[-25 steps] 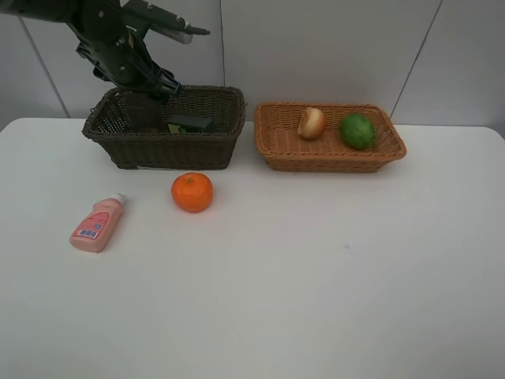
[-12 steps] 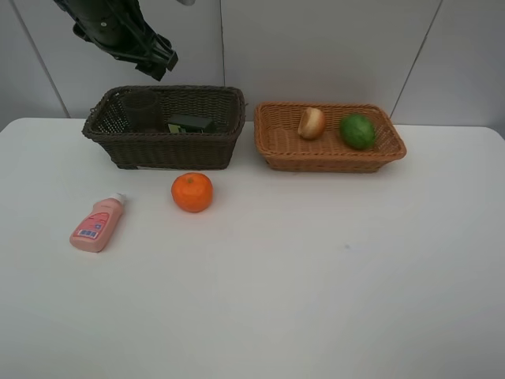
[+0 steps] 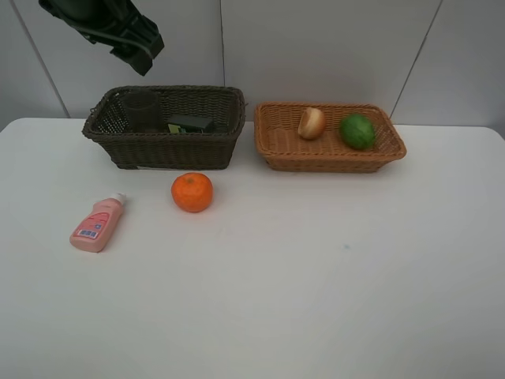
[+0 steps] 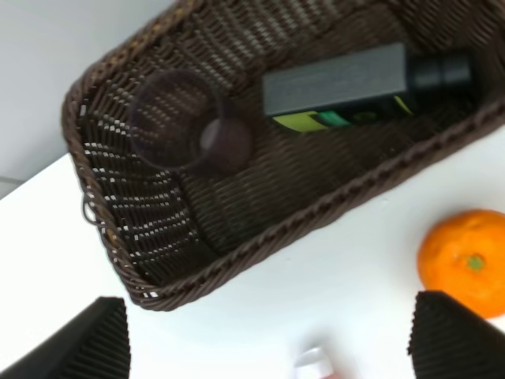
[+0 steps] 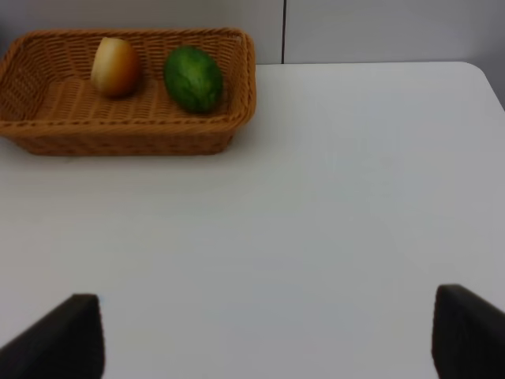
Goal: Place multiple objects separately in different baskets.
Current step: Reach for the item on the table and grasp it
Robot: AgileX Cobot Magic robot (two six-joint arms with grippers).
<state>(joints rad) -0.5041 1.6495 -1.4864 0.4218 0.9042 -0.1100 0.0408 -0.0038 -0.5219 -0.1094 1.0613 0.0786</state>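
High above the dark brown basket (image 3: 162,146), at the back left, my left gripper (image 3: 139,54) hangs open and empty. The left wrist view looks down between its fingers (image 4: 272,345) into that basket (image 4: 237,260). A mauve cup (image 4: 185,130) and a dark green bottle (image 4: 363,79) lie inside. The mandarin (image 3: 192,192) and the pink bottle (image 3: 96,225) rest on the table in front of it. The light basket (image 3: 327,150) holds the peach (image 3: 312,122) and the lime (image 3: 357,131). My right gripper (image 5: 264,339) is open over bare table, short of that basket (image 5: 126,130).
The white table (image 3: 316,276) stretches wide in front of both baskets. A pale panelled wall (image 3: 331,47) stands right behind them. The mandarin (image 4: 465,260) sits just outside the dark basket's front rim.
My left gripper has risen out of the dark basket and drawn back toward the upper left. The cup stays behind in the basket. Nothing else has moved.
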